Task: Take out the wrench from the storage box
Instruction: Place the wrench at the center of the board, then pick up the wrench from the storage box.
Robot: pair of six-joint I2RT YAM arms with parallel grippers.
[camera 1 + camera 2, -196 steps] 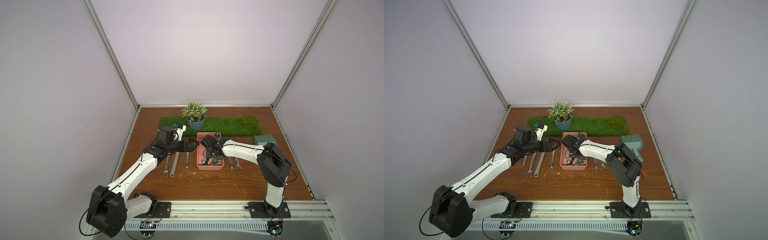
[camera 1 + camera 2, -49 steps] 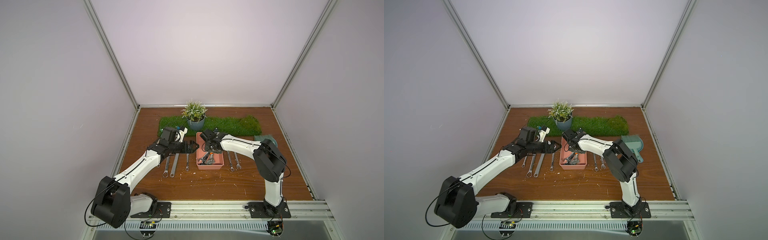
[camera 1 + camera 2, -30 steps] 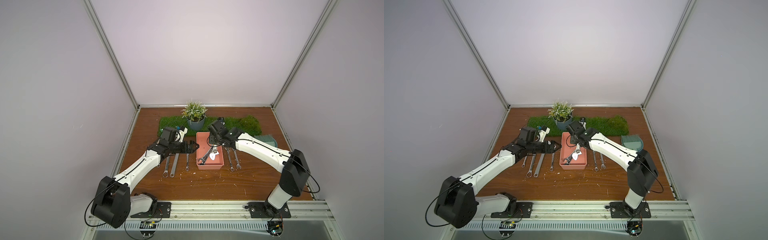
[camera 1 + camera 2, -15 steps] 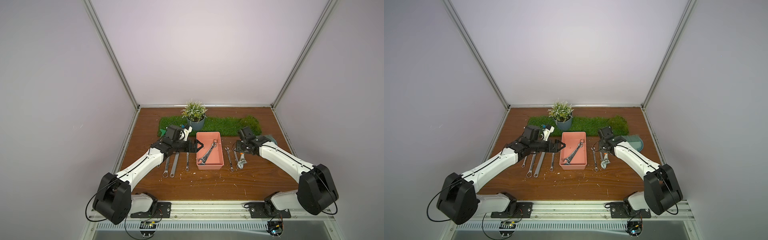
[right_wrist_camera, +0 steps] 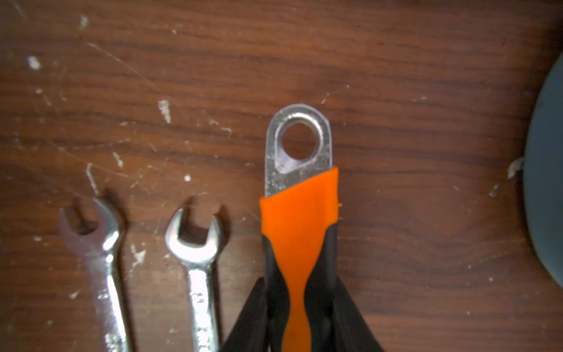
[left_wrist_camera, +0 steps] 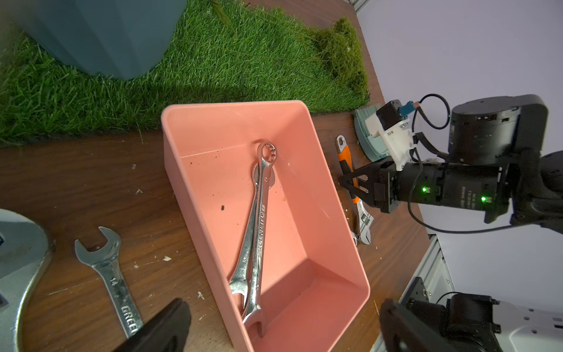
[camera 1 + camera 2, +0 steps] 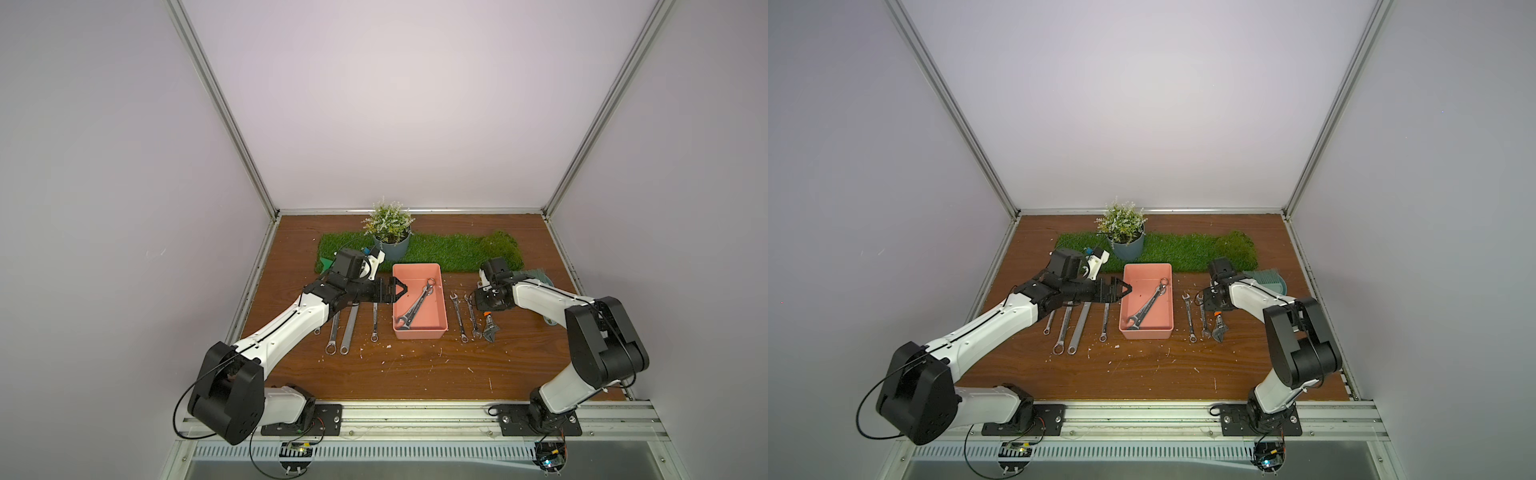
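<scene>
Wrenches (image 7: 350, 328), four of them, are laid side by side furthest left on the wooden worktop (image 7: 415, 374). Above their far ends the left fingers (image 6: 166, 327) are held spread wide with nothing between them. Their tips are poised at the left wall of the storage box (image 7: 420, 333), toward its far end.

Inside the box two combination wrenches (image 6: 259, 219) are found, one laid on top of the other. They are set diagonally across the floor, with the ring ends toward the far right corner and the open ends toward the near left corner. They are not touched by the left fingers and lie just to the right of the tips, lower down.

Right of the box, two small spanners (image 7: 459, 315) are set parallel on the wood. Just beside them the adjustable wrench (image 5: 300, 231) is seen outside the box, and its orange-and-black handle is clamped between the right fingers (image 5: 348, 320), which are closed on it. Whether it is resting on the wood or is held just above it cannot be told. A teal dustpan (image 7: 536, 275) is seen furthest right.
</scene>
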